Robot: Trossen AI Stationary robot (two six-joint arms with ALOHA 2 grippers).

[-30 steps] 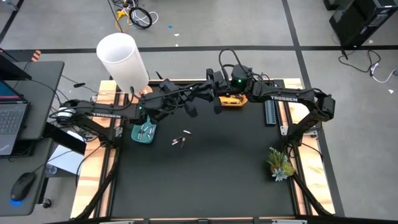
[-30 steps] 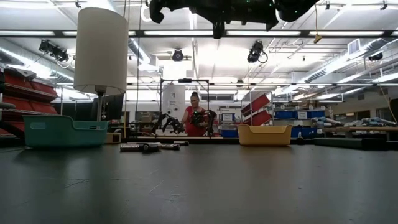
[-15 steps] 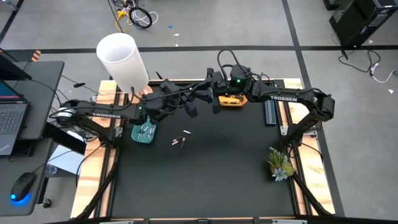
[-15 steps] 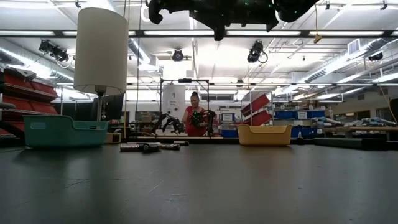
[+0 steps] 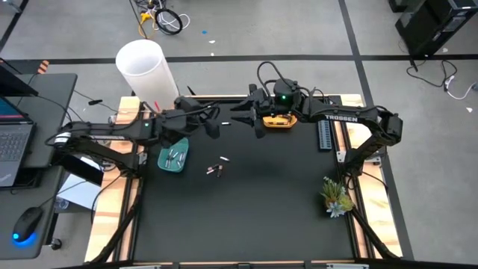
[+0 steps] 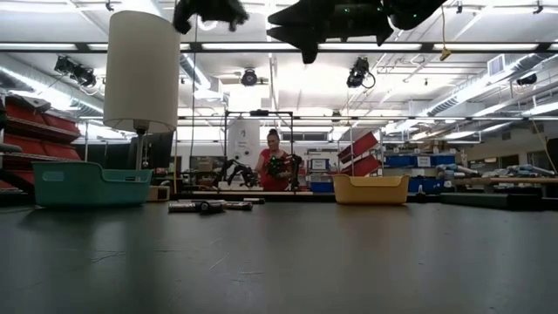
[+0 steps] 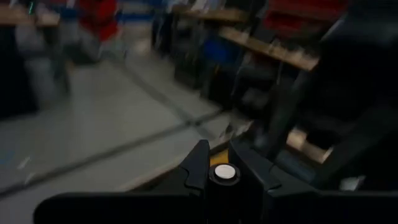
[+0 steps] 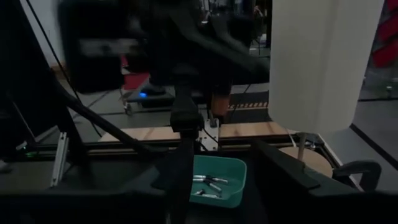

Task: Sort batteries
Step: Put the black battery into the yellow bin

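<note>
You have a few batteries (image 5: 175, 156) in the teal tray (image 5: 163, 161), and others (image 5: 217, 166) lie loose on the counter (image 5: 246, 209) beside it. Your left tool (image 7: 217, 176) grips one battery; your right tool (image 5: 245, 117) hangs open, empty, near the yellow tray (image 5: 278, 124).

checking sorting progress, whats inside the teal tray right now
A few batteries lie on the floor of the teal tray, at least three thin cylinders, some silver. The right wrist view's near rim and the dark arm in front cover part of the inside, so more could be hidden.
</note>
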